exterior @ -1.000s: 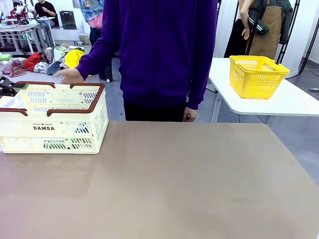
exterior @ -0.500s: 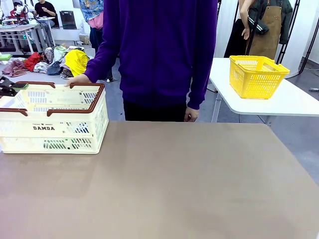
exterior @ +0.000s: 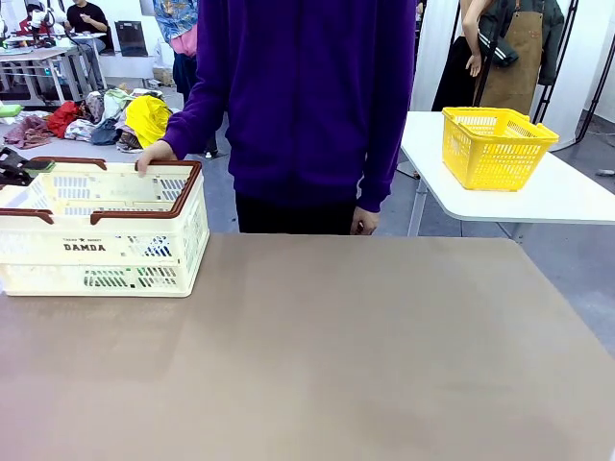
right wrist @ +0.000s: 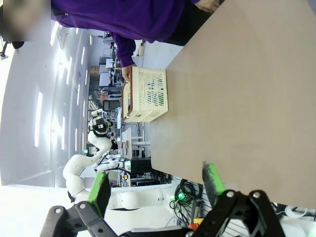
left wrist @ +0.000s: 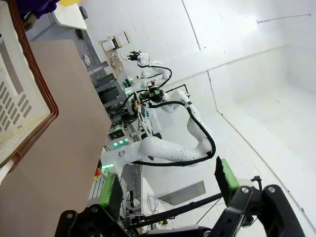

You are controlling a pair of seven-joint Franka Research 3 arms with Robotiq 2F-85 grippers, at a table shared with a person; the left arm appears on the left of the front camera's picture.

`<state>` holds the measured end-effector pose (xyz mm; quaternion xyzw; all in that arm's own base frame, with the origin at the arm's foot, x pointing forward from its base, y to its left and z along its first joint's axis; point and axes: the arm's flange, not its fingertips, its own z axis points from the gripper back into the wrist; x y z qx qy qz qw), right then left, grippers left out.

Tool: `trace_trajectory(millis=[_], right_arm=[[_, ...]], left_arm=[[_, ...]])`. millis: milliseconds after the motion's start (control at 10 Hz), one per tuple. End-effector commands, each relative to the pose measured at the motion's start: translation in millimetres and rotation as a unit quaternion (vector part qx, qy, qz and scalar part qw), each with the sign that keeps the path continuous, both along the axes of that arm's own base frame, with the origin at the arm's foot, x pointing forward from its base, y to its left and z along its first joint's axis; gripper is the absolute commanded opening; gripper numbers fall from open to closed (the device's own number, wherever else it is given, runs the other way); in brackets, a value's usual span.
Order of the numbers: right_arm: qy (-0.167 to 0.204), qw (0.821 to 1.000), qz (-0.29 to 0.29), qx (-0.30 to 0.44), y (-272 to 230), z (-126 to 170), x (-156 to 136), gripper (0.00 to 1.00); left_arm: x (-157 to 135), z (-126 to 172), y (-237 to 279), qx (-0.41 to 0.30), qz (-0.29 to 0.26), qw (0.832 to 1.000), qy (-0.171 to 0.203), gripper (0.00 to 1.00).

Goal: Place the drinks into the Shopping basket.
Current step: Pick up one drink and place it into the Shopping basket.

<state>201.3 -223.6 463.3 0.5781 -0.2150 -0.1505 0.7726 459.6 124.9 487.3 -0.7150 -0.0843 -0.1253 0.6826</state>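
With both the left gripper [left wrist: 168, 190] and right gripper [right wrist: 155, 190] spread and empty, no drinks to reach yet; Shopping basket [exterior: 101, 230] sits nearer the left arm's side.

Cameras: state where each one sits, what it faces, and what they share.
Front: between the arms, facing the person's hand on the Shopping basket.
Left wrist: behind the open left claw, rolled, facing basket rim and table edge.
Right wrist: behind the open right claw, rolled, facing the table.
Shared: basket.
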Motion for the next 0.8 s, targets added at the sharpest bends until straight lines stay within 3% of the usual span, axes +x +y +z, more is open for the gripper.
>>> trace_trajectory(millis=[0, 700], right_arm=[[-0.019, 1.0, 0.001, 0.004, -0.2, 0.7, 2.1, 1.0], [-0.019, 1.0, 0.001, 0.004, -0.2, 0.7, 2.1, 1.0]], left_arm=[[-2.2, 3.4, 0.3, -0.01, 0.0, 1.0, -0.004, 1.0], [-2.2, 3.4, 0.3, -0.01, 0.0, 1.0, -0.004, 1.0]])
